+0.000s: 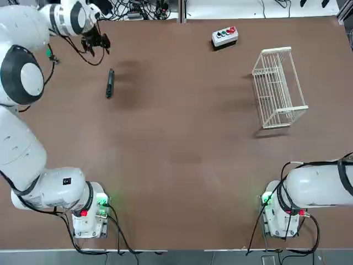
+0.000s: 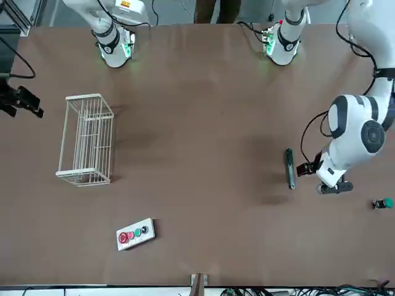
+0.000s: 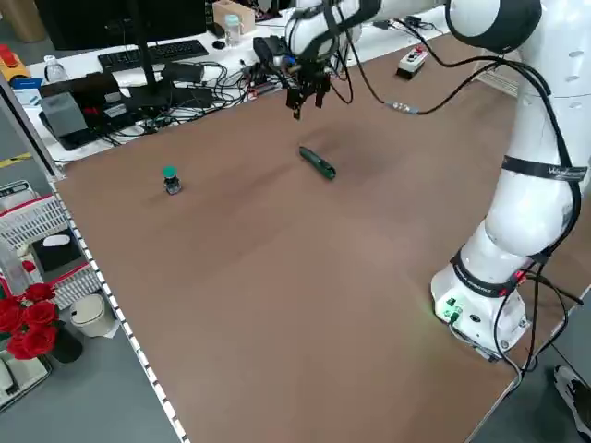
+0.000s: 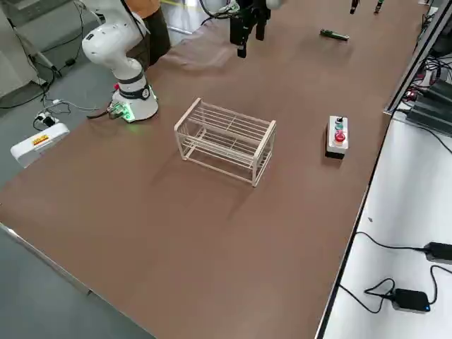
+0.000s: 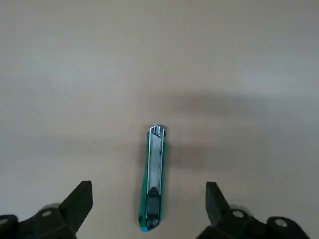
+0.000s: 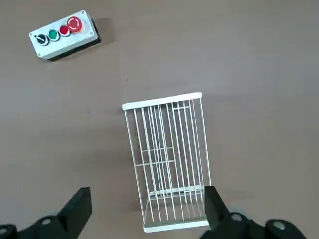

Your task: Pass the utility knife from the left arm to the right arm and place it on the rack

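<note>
Left gripper [image 5: 148,209] hangs wide open and empty above the knife [image 1: 110,83] — pickup not yet made.

The knife lies flat on the brown table [image 1: 182,154], at about ten o'clock in the overhead view, well apart from the wire rack [image 1: 277,88] at two o'clock. Slim, stiff and probably light, its smooth metal-and-green casing looks slippery; the mid-body, pinched across its narrow width, seems the safest hold. The right gripper [image 6: 147,211] — also open, holding nothing — hangs over the rack. A button box [image 1: 225,36] sits at one o'clock; cables and a keyboard crowd the bench beyond the table.
</note>
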